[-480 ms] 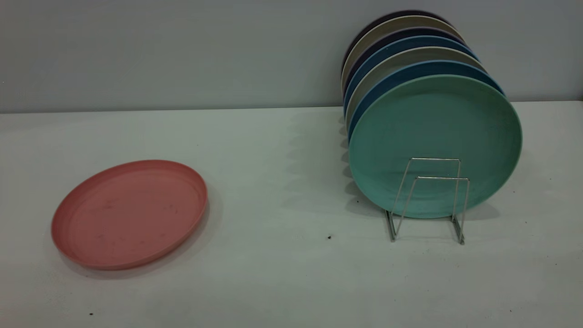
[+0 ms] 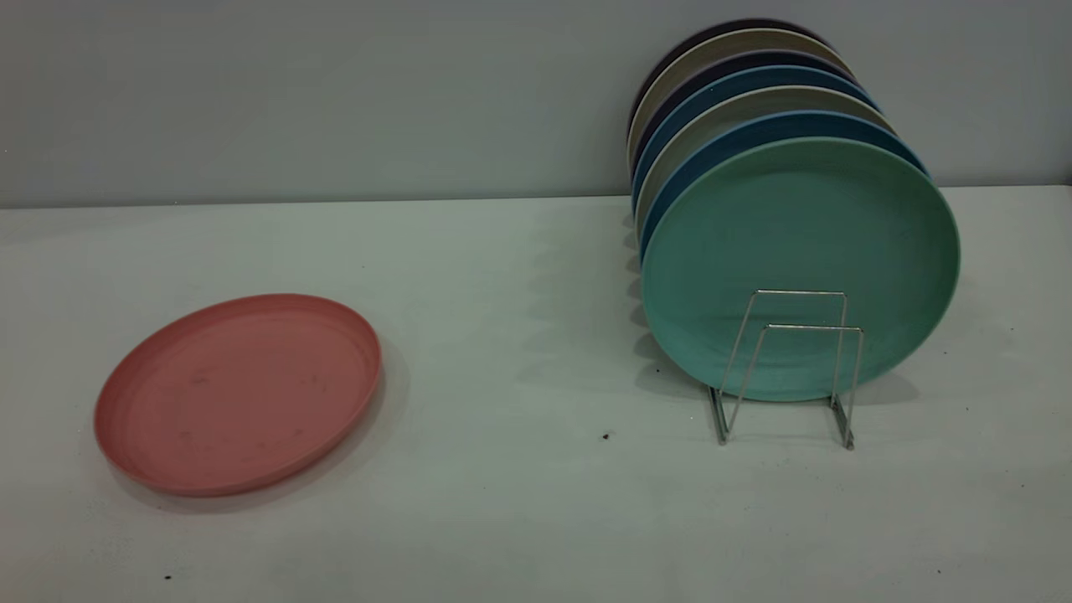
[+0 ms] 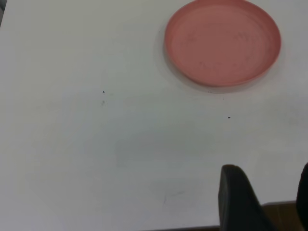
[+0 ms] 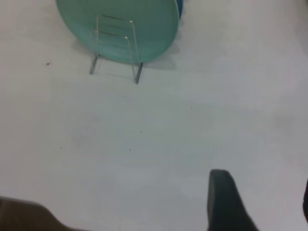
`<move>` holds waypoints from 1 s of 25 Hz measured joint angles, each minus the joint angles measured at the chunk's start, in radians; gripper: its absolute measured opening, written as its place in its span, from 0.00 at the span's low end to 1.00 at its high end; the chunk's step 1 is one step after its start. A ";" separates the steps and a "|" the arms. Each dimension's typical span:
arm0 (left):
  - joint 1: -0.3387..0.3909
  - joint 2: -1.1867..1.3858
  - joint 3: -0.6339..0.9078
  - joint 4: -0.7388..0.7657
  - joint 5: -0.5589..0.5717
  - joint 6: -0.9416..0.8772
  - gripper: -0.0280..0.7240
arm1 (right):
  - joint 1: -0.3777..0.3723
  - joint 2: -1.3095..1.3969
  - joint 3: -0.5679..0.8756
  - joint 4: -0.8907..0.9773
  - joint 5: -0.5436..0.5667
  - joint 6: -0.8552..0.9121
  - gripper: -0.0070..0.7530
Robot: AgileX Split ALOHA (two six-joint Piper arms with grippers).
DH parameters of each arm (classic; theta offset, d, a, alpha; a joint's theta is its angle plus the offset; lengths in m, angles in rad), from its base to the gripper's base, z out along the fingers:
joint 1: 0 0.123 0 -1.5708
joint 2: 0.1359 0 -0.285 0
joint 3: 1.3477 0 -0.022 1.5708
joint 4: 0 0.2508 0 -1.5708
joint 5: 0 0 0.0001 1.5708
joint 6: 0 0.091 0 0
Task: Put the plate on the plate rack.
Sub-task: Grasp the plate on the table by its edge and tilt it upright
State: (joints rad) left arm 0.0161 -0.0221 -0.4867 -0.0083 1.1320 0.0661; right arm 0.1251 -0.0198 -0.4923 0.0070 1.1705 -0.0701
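Observation:
The salmon-pink plate (image 2: 239, 392) lies flat on the white table at the left; it also shows in the left wrist view (image 3: 222, 42). The silver wire plate rack (image 2: 791, 364) stands at the right, its front loops bare, and shows in the right wrist view (image 4: 115, 45). Neither arm shows in the exterior view. My left gripper (image 3: 267, 192) is open and empty, well back from the pink plate near the table's edge. My right gripper (image 4: 262, 197) is open and empty, well back from the rack.
A mint-green plate (image 2: 800, 264) stands upright in the rack, with several blue, beige and dark plates (image 2: 737, 92) lined up behind it toward the grey wall. A dark speck (image 2: 605, 435) lies on the table between plate and rack.

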 joint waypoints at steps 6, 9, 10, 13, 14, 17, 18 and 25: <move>0.000 0.000 0.000 0.000 0.000 0.000 0.49 | 0.000 0.000 0.000 0.000 0.000 0.000 0.54; 0.000 0.000 0.000 0.000 0.000 0.000 0.49 | 0.000 0.000 0.000 0.000 0.000 0.000 0.54; 0.000 0.000 0.000 0.000 0.000 0.000 0.49 | 0.000 0.000 0.000 0.000 0.000 0.000 0.54; 0.000 0.000 0.000 0.000 0.000 0.000 0.49 | 0.000 0.000 0.000 0.000 0.000 0.000 0.54; 0.000 0.000 0.000 0.000 0.000 0.000 0.49 | 0.000 0.000 0.000 0.000 0.000 0.000 0.54; -0.011 0.000 0.000 -0.001 0.000 0.000 0.49 | 0.000 0.000 0.000 0.000 0.000 0.000 0.54; -0.018 0.000 0.000 -0.001 0.000 0.000 0.49 | 0.000 0.000 0.000 0.000 0.000 0.000 0.54; -0.094 0.000 0.000 -0.001 0.000 0.000 0.49 | 0.000 0.000 0.000 0.000 0.000 0.000 0.54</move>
State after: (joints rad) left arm -0.0781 -0.0221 -0.4867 -0.0093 1.1320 0.0661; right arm 0.1251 -0.0198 -0.4923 0.0070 1.1705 -0.0701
